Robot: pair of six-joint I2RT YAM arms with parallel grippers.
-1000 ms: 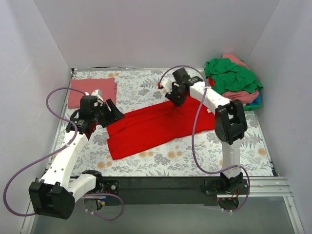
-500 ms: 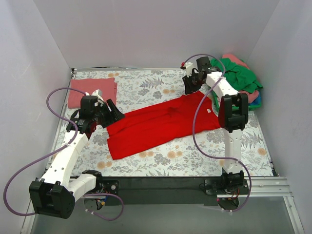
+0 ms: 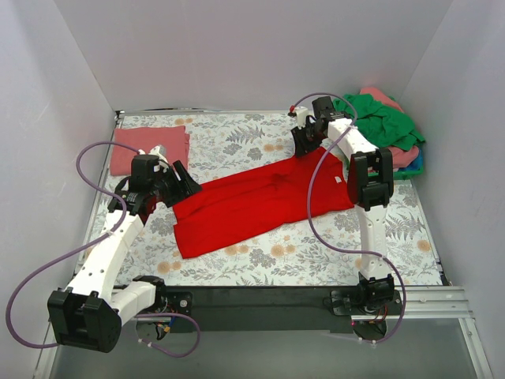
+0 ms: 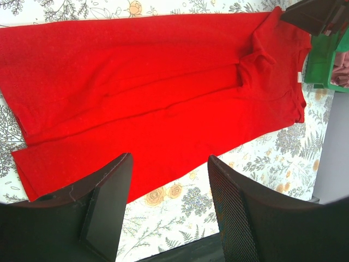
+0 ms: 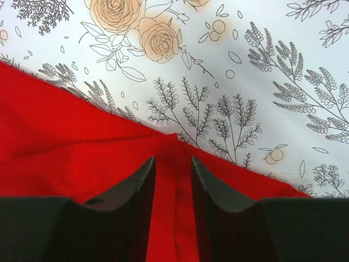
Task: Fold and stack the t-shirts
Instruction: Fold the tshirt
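A bright red t-shirt (image 3: pixel 260 201), folded lengthwise, lies diagonally across the middle of the table; it also shows in the left wrist view (image 4: pixel 152 93). My left gripper (image 3: pixel 188 183) hovers at its left end, open and empty (image 4: pixel 169 161). My right gripper (image 3: pixel 304 142) is low over the shirt's far right corner. In the right wrist view its jaws (image 5: pixel 173 161) stand narrowly apart, straddling a raised crease of red cloth (image 5: pixel 174 180) without pressing on it. A folded salmon-pink t-shirt (image 3: pixel 146 146) lies at the back left.
A loose pile at the back right holds a green t-shirt (image 3: pixel 379 122), a pink one (image 3: pixel 398 155) and a blue one (image 3: pixel 416 166). The floral grey tablecloth (image 3: pixel 316 253) covers the table. White walls close in the left, back and right sides.
My right gripper moved from the shirt's middle to its far right corner, drawing that end outward, then shifted slightly back. The left arm has not moved.
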